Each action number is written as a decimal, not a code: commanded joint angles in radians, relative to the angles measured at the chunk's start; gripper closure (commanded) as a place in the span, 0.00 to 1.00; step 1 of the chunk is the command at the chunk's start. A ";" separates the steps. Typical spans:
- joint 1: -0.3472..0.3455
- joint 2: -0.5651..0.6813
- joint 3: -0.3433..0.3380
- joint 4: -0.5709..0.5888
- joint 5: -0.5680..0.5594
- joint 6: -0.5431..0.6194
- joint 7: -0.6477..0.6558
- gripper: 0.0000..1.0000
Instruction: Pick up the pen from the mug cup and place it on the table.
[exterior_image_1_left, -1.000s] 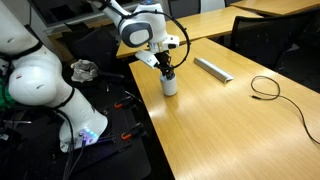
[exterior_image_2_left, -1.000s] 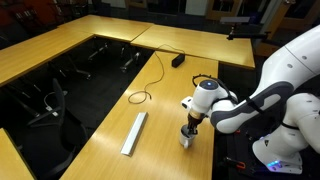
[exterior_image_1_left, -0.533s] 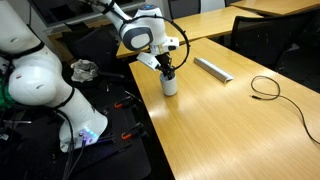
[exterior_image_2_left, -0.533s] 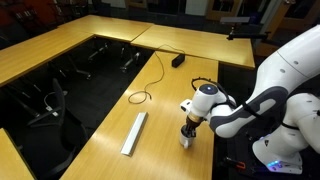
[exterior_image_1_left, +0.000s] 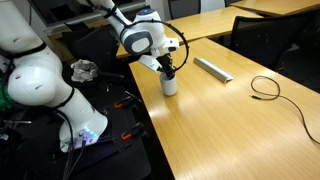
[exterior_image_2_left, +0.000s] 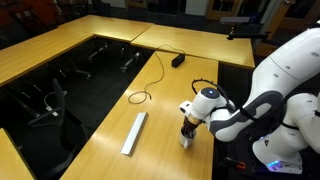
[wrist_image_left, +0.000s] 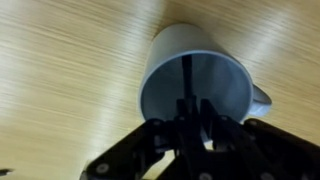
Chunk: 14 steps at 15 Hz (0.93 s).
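A white mug (exterior_image_1_left: 170, 86) stands near the edge of the wooden table, and it also shows in the other exterior view (exterior_image_2_left: 186, 140). In the wrist view I look straight down into the mug (wrist_image_left: 162, 62). A thin dark pen (wrist_image_left: 187, 75) stands inside it. My gripper (wrist_image_left: 190, 112) is right over the mug's mouth, fingers dipped in and still partly open, closing around the pen's upper part. It hangs directly above the mug in both exterior views (exterior_image_1_left: 168, 70) (exterior_image_2_left: 190, 125), where the pen itself is hidden by the fingers.
A long grey bar (exterior_image_1_left: 212, 68) (exterior_image_2_left: 134, 132) lies on the table beyond the mug. A black cable (exterior_image_1_left: 264, 88) (exterior_image_2_left: 150, 80) lies further along. The table edge (exterior_image_1_left: 150, 110) runs close beside the mug, with a dark floor gap and clutter below.
The wrist has shifted very slightly over the mug. The mug, the bar and the cable have not moved.
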 joint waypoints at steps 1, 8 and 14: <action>-0.035 0.003 0.042 -0.012 0.019 0.051 -0.029 0.96; -0.042 -0.134 0.072 -0.066 0.158 0.050 -0.150 0.96; -0.020 -0.342 0.022 -0.056 0.268 -0.123 -0.266 0.96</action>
